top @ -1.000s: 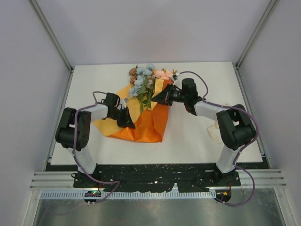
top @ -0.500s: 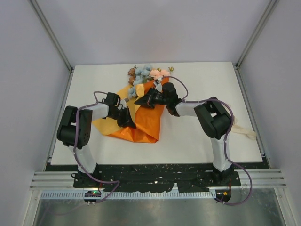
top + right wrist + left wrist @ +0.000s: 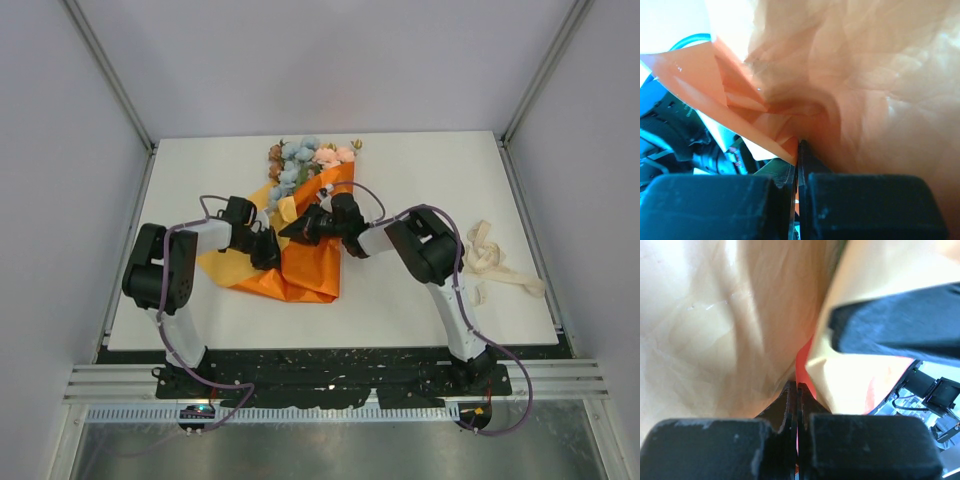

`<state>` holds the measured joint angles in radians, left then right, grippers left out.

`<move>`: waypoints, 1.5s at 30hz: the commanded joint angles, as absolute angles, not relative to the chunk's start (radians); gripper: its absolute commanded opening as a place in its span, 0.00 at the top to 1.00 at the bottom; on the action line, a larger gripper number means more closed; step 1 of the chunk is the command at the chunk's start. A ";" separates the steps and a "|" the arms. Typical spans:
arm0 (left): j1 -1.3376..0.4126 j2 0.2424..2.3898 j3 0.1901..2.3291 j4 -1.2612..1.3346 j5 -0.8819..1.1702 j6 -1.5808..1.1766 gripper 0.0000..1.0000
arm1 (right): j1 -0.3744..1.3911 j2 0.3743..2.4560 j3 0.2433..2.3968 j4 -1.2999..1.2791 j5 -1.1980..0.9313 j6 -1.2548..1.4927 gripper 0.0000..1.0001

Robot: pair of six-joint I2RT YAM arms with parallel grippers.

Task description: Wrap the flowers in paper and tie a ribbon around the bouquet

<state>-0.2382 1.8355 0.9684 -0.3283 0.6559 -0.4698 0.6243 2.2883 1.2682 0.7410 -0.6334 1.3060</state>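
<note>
The flowers (image 3: 300,160), blue, pink and peach, lie at the table's far middle with their stems hidden under the orange paper (image 3: 310,265). My right gripper (image 3: 288,232) is shut on the paper's right flap and holds it folded over the stems toward the left. My left gripper (image 3: 270,255) is shut on the paper's left part, close beside the right one. In the left wrist view a thin orange edge (image 3: 801,371) runs between the pressed fingers. The right wrist view shows crumpled paper (image 3: 850,90) pinched at the fingertips (image 3: 805,150). The cream ribbon (image 3: 492,262) lies loose at the right.
The white table (image 3: 430,170) ends at a black front rail near the arm bases. Grey walls with metal posts stand close on three sides. The ribbon's loops lie just right of my right arm's elbow.
My right gripper has swept left with the paper's flap, folding it over the stems until it nearly meets the left gripper. The flower stems are now covered. The left gripper has held still.
</note>
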 commanded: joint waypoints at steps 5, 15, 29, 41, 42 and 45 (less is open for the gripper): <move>-0.209 1.800 0.965 -0.290 0.640 -0.477 0.73 | 0.634 2.352 1.315 0.821 -0.629 1.318 0.94; -0.042 1.571 0.827 -0.327 0.745 -0.449 0.41 | 0.634 2.391 1.322 0.801 -0.623 1.315 0.95; -0.005 1.640 0.787 -0.129 0.752 -0.500 0.48 | 0.661 2.295 1.331 0.776 -0.617 1.266 0.95; -0.005 1.612 0.894 -0.017 0.738 -0.563 0.39 | 0.666 2.393 1.373 0.697 -0.609 1.172 0.75; 0.026 1.621 0.906 -0.008 0.733 -0.580 0.36 | 0.666 2.393 1.371 0.696 -0.607 1.167 0.60; 0.043 1.643 0.942 0.031 0.707 -0.623 0.27 | 0.666 2.398 1.373 0.686 -0.600 1.157 0.37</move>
